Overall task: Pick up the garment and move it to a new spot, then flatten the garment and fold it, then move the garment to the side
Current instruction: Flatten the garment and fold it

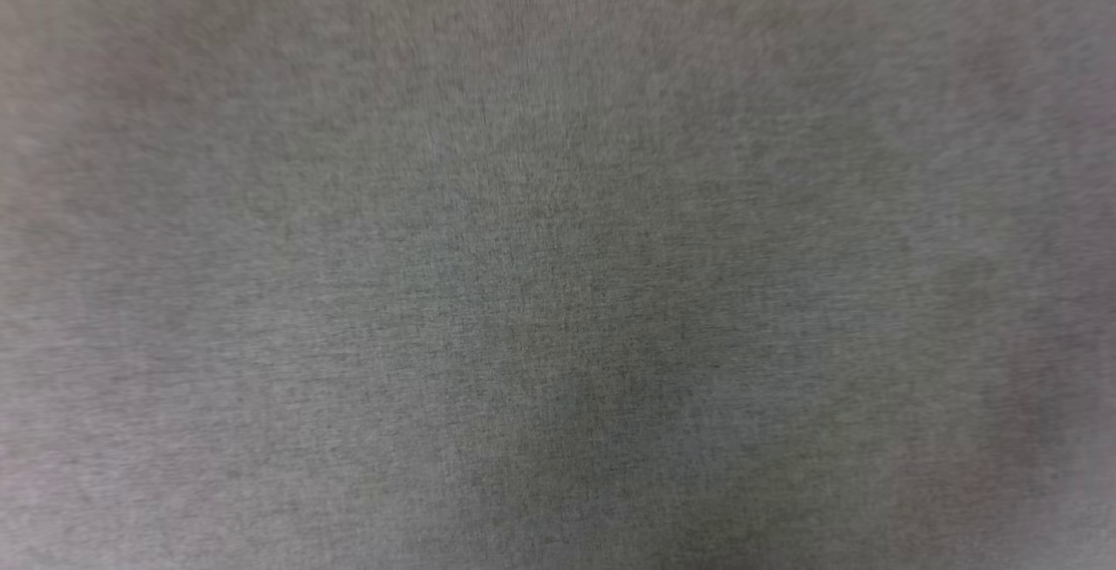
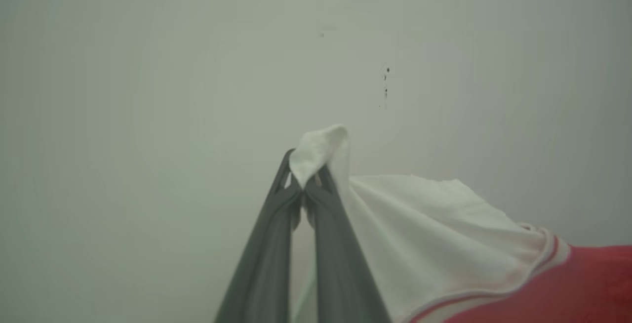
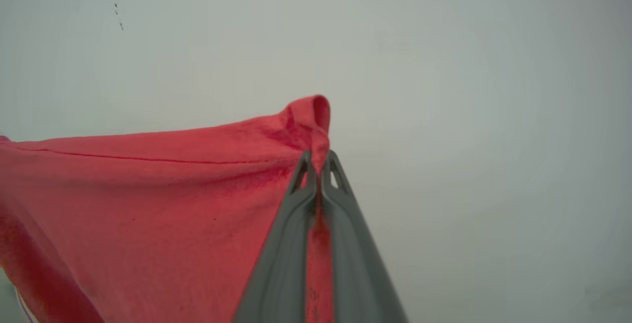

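Note:
The garment point(image 2: 434, 234) is lifted and stretched between both grippers. In the left wrist view my left gripper point(image 2: 303, 175) is shut on a bunched tip of the white sleeve, and the striped trim and red body point(image 2: 582, 283) trail off to the lower right. In the right wrist view my right gripper point(image 3: 320, 165) is shut on a pinched fold of the garment's red cloth point(image 3: 148, 199), which spreads taut to the left, with a seam line running along its upper part.
Behind the cloth in both wrist views lies a plain pale surface with a few small dark specks point(image 2: 386, 81) point(image 3: 118, 16). The head view gives a blurred, close, grey woven-looking surface point(image 1: 558, 256) with no distinct objects.

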Controlling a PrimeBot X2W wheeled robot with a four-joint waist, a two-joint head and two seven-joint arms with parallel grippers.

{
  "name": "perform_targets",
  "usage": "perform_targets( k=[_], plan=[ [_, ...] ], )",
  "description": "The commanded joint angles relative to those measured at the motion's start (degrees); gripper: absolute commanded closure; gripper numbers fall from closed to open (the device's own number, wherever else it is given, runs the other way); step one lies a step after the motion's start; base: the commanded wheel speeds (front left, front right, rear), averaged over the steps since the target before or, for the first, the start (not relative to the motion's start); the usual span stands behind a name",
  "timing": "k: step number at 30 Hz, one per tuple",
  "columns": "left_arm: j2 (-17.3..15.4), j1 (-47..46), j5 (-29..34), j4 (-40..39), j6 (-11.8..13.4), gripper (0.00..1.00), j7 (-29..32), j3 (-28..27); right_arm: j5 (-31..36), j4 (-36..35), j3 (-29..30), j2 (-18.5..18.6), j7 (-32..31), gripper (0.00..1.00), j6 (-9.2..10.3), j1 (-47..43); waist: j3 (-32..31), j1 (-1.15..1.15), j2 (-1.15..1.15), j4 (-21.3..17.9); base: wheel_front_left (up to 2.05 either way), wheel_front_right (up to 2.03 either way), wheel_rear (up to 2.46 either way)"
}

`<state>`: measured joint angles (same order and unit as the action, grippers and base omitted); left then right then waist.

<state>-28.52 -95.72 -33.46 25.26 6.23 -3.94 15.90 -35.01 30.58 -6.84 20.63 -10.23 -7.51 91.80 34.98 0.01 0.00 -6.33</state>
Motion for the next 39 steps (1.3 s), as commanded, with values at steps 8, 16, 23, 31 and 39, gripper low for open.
perform_targets(
  k=[8, 16, 23, 31, 39],
  plan=[
    [2.4, -0.2, -0.3, 5.1, -0.5, 1.00, -0.8, 1.5, -3.7, 10.0, -7.0, -0.2, 3.9, 1.00, 0.04, 6.9, 9.4, -0.01, 0.00, 1.4, 0.00, 0.00, 0.00],
    [5.7, 4.8, -2.9, 12.5, -2.5, 1.00, -3.2, 2.1, -7.5, 18.0, -14.7, -1.3, 6.3, 1.00, 0.03, 4.1, 8.7, -0.01, 0.00, 2.0, 0.00, 0.00, 0.00],
    [9.2, 14.4, -6.6, 19.8, -5.6, 1.00, -5.9, 2.0, -11.3, 22.2, -21.5, -0.8, 6.3, 1.00, 0.04, -5.3, 0.9, -0.01, 0.00, 3.5, 0.00, 0.00, 0.00],
    [10.6, 34.0, -10.2, 24.3, -9.2, 1.00, -8.3, 1.9, -15.6, 20.6, -28.1, 0.7, 8.7, 1.00, 0.05, -24.1, -13.2, -0.01, 0.00, 4.0, 0.00, 0.00, 0.00],
    [9.6, 54.8, -12.5, 20.9, -9.3, 1.00, -9.3, 1.8, -18.5, 16.1, -32.5, 2.9, 12.3, 1.00, 0.04, -42.9, -24.0, -0.01, 0.00, 3.9, 0.00, 0.00, 0.00]
  ],
)
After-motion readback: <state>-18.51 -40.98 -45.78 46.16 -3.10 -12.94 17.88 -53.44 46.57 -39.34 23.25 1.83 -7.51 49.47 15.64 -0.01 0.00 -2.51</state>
